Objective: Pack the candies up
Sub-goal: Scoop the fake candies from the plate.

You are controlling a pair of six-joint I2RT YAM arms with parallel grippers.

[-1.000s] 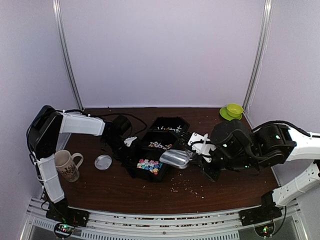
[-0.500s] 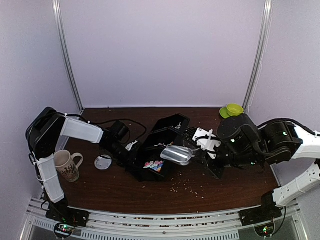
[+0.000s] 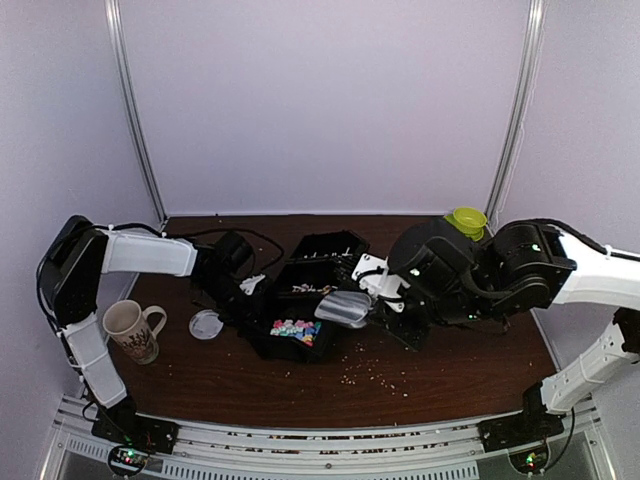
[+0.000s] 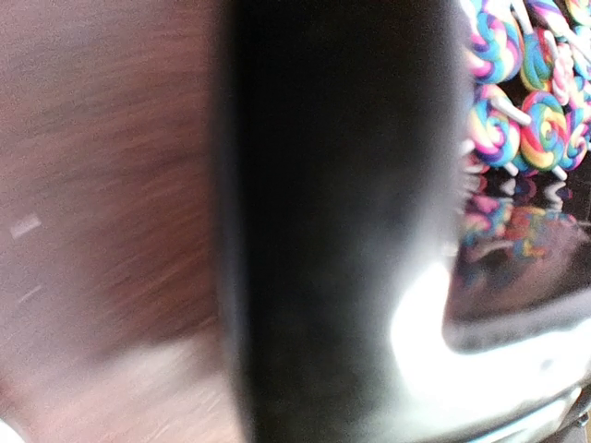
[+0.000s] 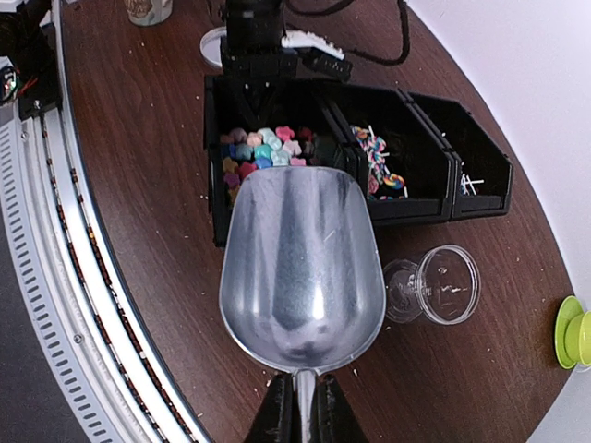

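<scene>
Right jaws [image 5: 300, 399] are closed on the handle of a metal scoop [image 5: 300, 268], which looks empty and hangs over the near end of the first black bin [image 5: 214, 189] on the desk [image 5: 138, 185]. The pastel candies [image 5: 261, 148] lie heaped at the far end of that same bin, straight ahead of the scoop's open mouth and lower. The scoop's long axis runs roughly along the bin's length, so a forward, downward push would probably meet them. Left jaws [image 5: 259, 66] are closed, apparently on the bin's far end wall just beside the candies; the blurred left wrist view cannot confirm this. The right arm carries the tool, so it is the likelier one to move next.
</scene>
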